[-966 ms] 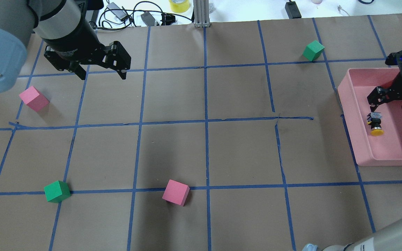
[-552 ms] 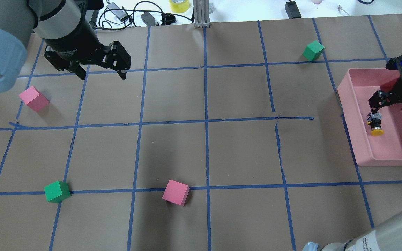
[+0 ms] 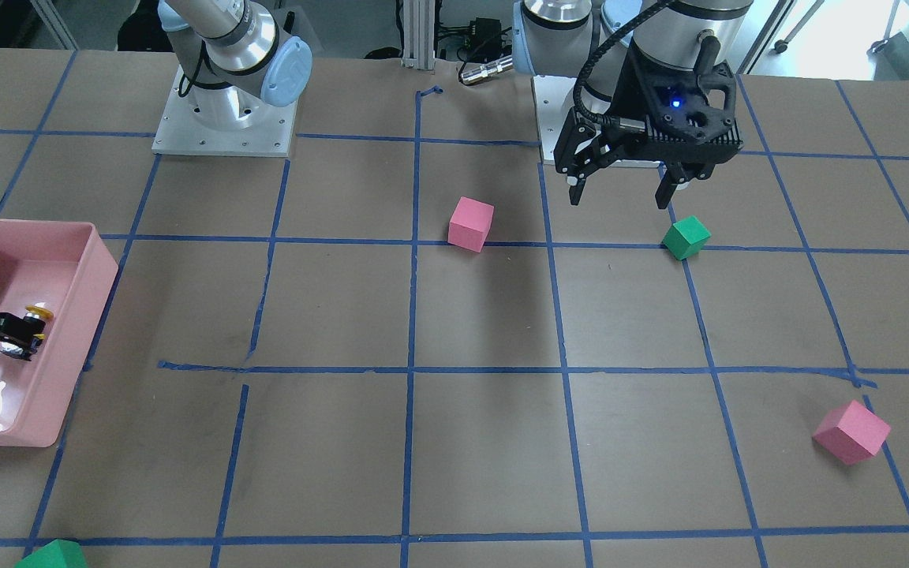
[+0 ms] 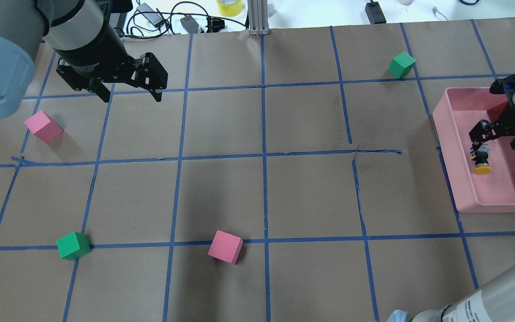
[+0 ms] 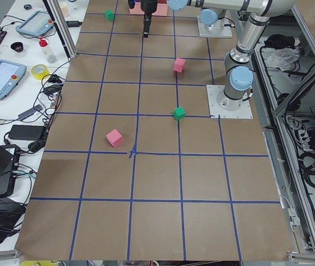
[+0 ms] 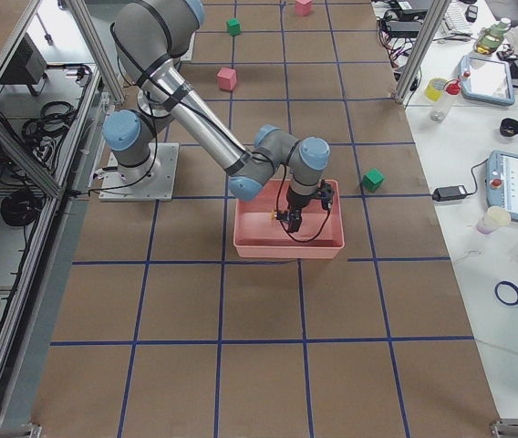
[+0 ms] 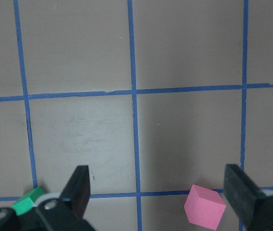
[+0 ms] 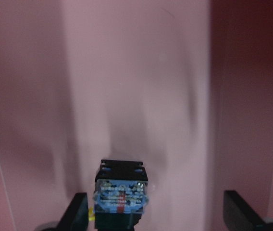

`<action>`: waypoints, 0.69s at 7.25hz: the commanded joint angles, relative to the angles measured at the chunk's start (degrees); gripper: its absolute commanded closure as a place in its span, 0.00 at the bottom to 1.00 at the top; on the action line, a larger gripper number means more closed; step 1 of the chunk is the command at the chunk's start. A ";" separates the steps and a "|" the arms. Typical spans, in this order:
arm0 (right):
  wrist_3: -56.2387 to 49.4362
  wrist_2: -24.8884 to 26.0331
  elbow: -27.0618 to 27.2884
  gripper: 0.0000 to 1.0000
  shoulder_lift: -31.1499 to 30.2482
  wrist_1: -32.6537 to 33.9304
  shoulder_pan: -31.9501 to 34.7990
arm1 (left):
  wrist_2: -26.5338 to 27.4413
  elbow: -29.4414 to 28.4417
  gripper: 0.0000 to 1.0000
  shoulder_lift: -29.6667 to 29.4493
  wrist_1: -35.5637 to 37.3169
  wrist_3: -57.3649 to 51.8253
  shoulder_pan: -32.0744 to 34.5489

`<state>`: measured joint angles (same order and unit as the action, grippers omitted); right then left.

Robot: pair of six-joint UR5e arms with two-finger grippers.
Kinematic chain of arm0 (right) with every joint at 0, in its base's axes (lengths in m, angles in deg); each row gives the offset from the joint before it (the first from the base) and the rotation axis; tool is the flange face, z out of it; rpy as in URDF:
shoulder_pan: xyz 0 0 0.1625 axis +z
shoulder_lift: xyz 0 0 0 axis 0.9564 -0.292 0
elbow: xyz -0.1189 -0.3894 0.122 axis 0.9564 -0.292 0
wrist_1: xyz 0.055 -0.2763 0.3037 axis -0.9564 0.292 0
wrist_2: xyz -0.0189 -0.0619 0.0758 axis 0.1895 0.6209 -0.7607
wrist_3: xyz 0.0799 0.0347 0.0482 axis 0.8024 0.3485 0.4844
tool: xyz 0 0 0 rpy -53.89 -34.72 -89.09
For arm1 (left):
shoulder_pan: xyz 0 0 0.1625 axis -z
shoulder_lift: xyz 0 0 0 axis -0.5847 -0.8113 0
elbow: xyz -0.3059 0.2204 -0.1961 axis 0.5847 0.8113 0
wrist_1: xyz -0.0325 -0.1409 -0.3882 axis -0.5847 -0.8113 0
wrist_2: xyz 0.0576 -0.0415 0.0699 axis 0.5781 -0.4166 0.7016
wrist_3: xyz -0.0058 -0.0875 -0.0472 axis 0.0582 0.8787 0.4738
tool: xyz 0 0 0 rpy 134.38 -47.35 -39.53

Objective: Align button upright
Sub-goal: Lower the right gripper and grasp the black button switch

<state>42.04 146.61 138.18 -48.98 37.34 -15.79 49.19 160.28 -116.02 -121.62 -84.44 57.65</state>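
Tabletop [image 4: 284, 192]: brown paper, blue tape grid. The shallow pink plastic tray [image 4: 499, 207] sits at its right end, on the robot's right side.

Left claw [image 4: 131, 96]: hangs wide open over the far left of the tabletop, holding nothing. It looks idle, so leave it parked.

Right claw [image 4: 496, 142]: inside the tray, fingers spread wide, nothing between them gripped.

Small push-button switch with yellow round cap, black barrel and pale block base [image 4: 481, 161]: lies on its side on the tray floor near the tray's left wall. Its cap points toward the robot and its base toward the claw. In the right wrist view the button [image 8: 122, 197] shows its block end and sits off-centre, close to one finger [image 8: 76, 211].

Step in hand, as I read it: line up for the grasp.
- Shift the claw sideways until the button is midway between the fingers.
- Close on the black barrel or block, not the cap, which would likely slip.
- Watch the tray wall for finger clearance.
- Grip firmly enough to rotate it, then set it on its base.
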 commanded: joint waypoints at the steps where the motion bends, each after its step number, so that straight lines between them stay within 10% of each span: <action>1: -0.03 0.08 0.12 0.31 0.35 -0.26 -0.02 | -0.08 0.00 0.00 -0.06 0.01 0.02 0.00; 4: -0.82 0.26 0.21 1.00 0.35 -0.79 -0.02 | 0.00 0.00 0.00 -0.06 0.01 0.03 0.00; 5: -0.82 0.35 0.29 1.00 0.35 -0.96 -0.02 | 0.00 0.00 0.00 -0.06 0.01 -0.06 0.00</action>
<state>41.29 146.85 138.42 -48.63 36.63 -15.81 49.17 160.28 -116.06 -121.61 -84.44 57.65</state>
